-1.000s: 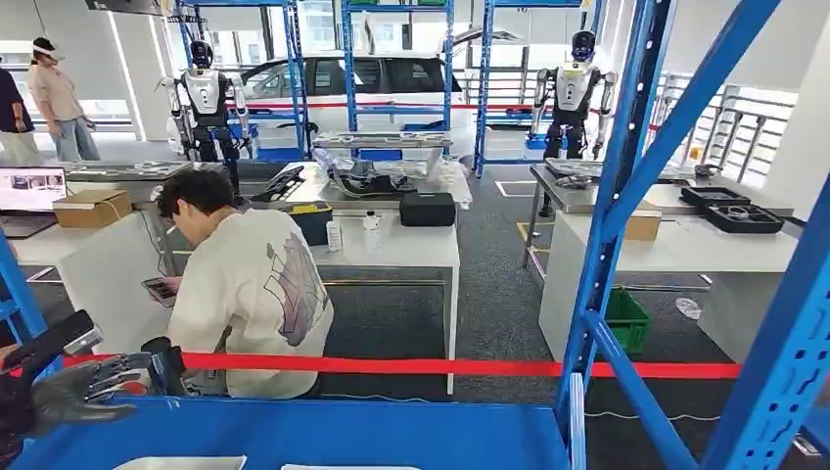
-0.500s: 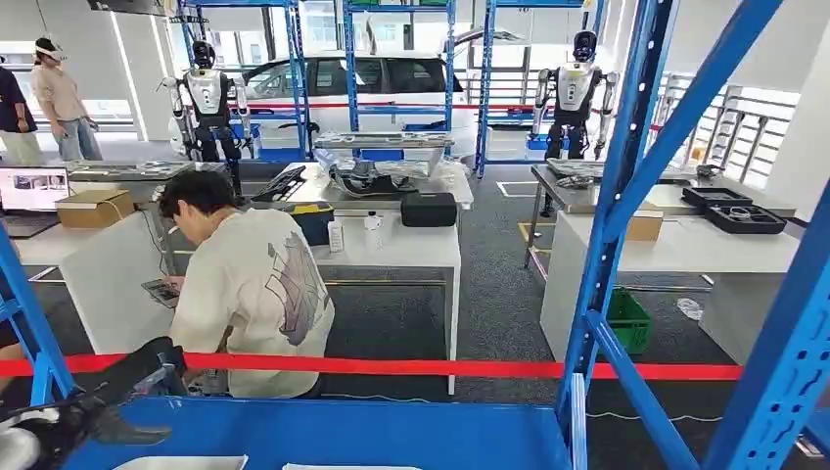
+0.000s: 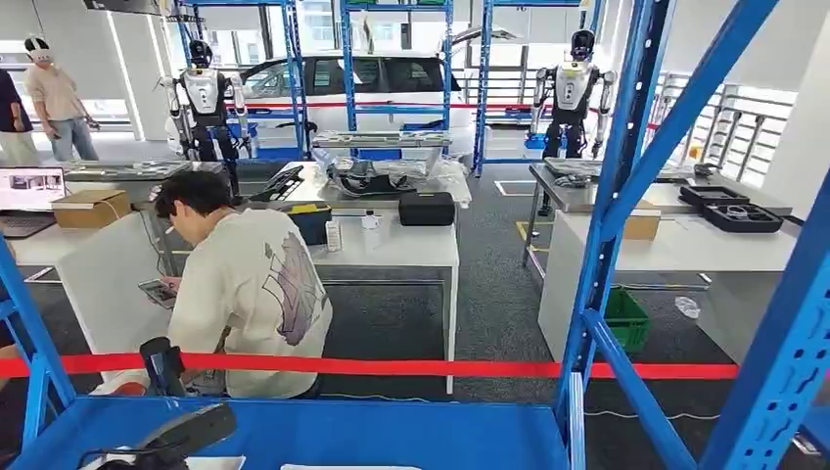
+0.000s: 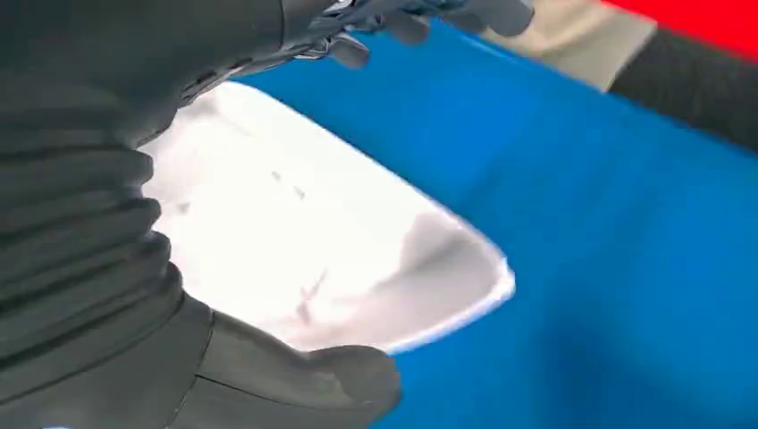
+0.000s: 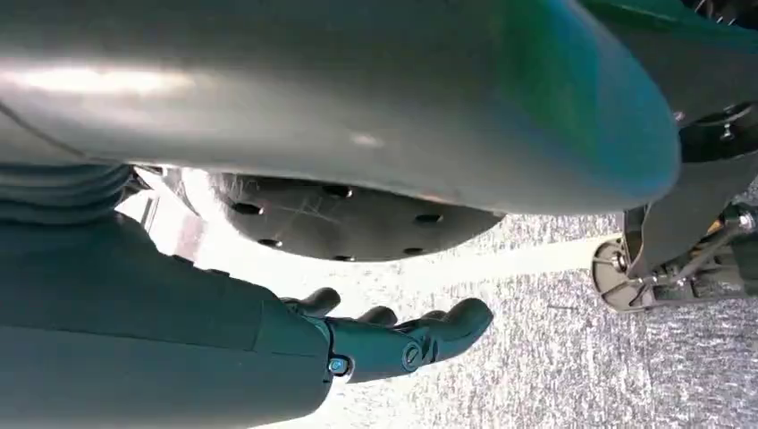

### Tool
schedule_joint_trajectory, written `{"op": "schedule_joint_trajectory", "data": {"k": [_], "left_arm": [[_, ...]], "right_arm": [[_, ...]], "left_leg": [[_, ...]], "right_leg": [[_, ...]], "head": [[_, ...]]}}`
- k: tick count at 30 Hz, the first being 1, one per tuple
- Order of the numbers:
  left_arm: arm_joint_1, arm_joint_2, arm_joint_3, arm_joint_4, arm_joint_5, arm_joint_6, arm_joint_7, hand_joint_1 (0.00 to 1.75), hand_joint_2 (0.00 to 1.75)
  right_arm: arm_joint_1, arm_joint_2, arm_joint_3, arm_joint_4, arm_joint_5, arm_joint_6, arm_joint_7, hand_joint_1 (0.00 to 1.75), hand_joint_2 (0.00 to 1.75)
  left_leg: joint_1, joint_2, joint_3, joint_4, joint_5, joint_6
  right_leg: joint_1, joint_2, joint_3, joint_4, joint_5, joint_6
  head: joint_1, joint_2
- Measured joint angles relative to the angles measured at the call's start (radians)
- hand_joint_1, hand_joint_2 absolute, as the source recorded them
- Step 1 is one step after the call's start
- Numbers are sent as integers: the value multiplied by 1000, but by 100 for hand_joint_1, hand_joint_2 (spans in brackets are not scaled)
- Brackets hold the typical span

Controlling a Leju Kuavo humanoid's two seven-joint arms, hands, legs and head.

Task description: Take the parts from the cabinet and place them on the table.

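A white flat part (image 4: 313, 241) lies on the blue cabinet shelf (image 3: 391, 431). In the left wrist view my left hand (image 4: 179, 54) is spread over it, thumb (image 4: 295, 380) on one side and fingers (image 4: 420, 18) on the other, with no clear grip. From the head, the left hand (image 3: 181, 439) sits low at the shelf's near left, covering most of that part (image 3: 223, 463). A second white part (image 3: 343, 467) peeks in at the bottom edge. My right hand (image 5: 393, 340) hangs over the grey floor, fingers loosely apart, holding nothing.
Blue rack uprights (image 3: 607, 245) and a diagonal brace cross the right side. Behind the shelf runs a red barrier tape (image 3: 440, 368). A person in a cream shirt (image 3: 254, 294) sits just past it beside a white table (image 3: 391, 250). Two other robots stand farther back.
My left hand has dropped from a raised spot at the left edge down and rightward onto the shelf, over the white part. The view has shifted slightly.
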Motion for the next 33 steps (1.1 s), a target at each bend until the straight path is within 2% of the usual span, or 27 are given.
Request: {"op": "schedule_joint_trajectory", "data": {"k": [13, 19, 23, 33], "left_arm": [[111, -11, 48, -93, -17, -59, 6, 0, 175], [123, -13, 58, -107, -24, -62, 9, 0, 175], [123, -16, 64, -106, -45, -87, 13, 0, 175], [137, -27, 65, -91, -113, -97, 80, 0, 175]], "right_arm": [[-4, -3, 28, 0, 21, 0, -3, 0, 0], [-5, -3, 31, 0, 21, 0, -3, 0, 0], [-5, -3, 31, 0, 18, 0, 0, 0, 0], [-6, -3, 33, 0, 9, 0, 2, 0, 0]], "left_leg": [[0, 0, 0, 0, 0, 0], [0, 0, 0, 0, 0, 0], [0, 0, 0, 0, 0, 0], [0, 0, -3, 0, 0, 0]], "right_leg": [[0, 0, 0, 0, 0, 0], [0, -1, 0, 0, 0, 0], [0, -1, 0, 0, 0, 0], [0, -1, 0, 0, 0, 0]], "head": [[0, 0], [0, 0], [0, 0], [0, 0]]}}
